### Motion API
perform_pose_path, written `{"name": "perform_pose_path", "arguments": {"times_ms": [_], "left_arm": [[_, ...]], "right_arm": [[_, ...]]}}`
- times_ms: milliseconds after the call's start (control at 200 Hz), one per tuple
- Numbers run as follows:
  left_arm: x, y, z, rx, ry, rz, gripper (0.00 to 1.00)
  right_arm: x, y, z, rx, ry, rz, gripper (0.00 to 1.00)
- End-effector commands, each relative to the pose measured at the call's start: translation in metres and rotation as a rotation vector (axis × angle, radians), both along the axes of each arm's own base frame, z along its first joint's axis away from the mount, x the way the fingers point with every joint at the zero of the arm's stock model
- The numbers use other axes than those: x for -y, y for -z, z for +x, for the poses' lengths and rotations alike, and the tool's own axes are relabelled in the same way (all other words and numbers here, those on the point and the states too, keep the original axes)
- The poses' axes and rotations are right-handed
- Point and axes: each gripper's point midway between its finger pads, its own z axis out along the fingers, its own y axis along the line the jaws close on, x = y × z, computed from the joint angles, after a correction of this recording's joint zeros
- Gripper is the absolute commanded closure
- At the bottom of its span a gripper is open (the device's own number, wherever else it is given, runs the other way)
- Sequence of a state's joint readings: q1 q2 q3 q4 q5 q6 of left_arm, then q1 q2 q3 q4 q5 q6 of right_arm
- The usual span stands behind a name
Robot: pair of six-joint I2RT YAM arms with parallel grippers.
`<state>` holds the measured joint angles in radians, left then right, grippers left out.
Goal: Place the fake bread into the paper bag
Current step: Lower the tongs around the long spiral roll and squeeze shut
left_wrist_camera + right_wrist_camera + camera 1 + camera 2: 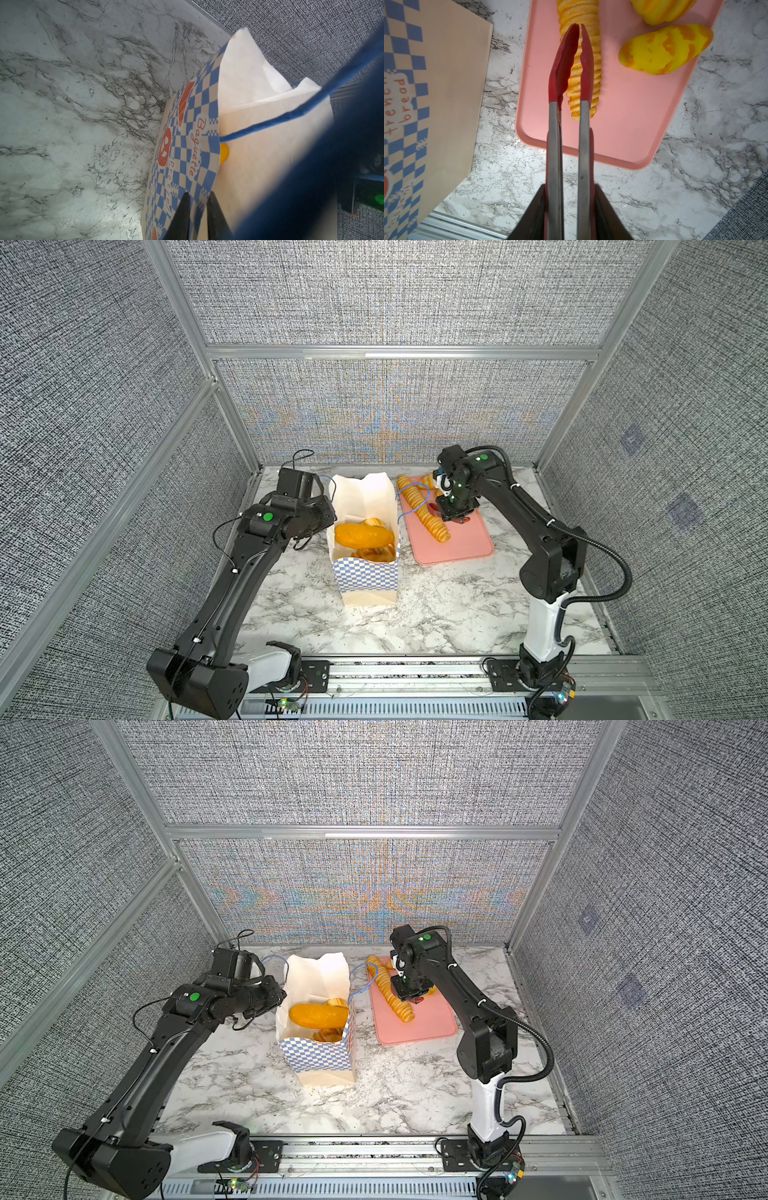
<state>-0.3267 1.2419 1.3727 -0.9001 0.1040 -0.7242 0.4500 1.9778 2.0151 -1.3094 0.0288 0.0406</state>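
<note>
The paper bag point(365, 576) point(320, 1056) stands open at mid-table with an oval loaf point(364, 536) and other fake bread inside. My left gripper point(328, 518) point(198, 199) is at the bag's left rim, part open astride the checkered wall point(195, 133); a bit of yellow bread point(224, 153) peeks over the rim. My right gripper point(455, 516) point(570, 187) is shut on the red tongs point(571, 72). Their tips are nearly together just above the ridged baguette point(578, 12) point(424, 510) on the pink tray point(633, 124). An oval loaf point(664, 49) and a ridged bun point(662, 8) lie beside it.
The bag's blue cord handle point(415, 499) loops over the baguette's far end. The pink tray point(424, 1027) sits right of the bag on the marble table point(436, 614). Grey fabric walls with aluminium rails point(399, 352) enclose the back and sides.
</note>
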Motion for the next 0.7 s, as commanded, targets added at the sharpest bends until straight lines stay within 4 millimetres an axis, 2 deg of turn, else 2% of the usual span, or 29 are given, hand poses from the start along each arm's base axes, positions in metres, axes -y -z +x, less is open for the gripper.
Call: {"name": "perform_pose_path", "arguments": {"times_ms": [0,305,695], "left_arm": [[-0.003,-0.001,0.001,0.006,0.005,0.024,0.82],[-0.003,0.001,0.005,0.000,0.003,0.022,0.81],[-0.005,0.002,0.007,-0.003,-0.007,0.024,0.81]], "right_arm": [[0.002,-0.002,0.002,0.007,0.003,-0.012,0.61],[0.000,0.002,0.012,0.011,-0.004,-0.027,0.53],[-0.006,0.018,0.024,-0.013,-0.022,-0.044,0.45]]}}
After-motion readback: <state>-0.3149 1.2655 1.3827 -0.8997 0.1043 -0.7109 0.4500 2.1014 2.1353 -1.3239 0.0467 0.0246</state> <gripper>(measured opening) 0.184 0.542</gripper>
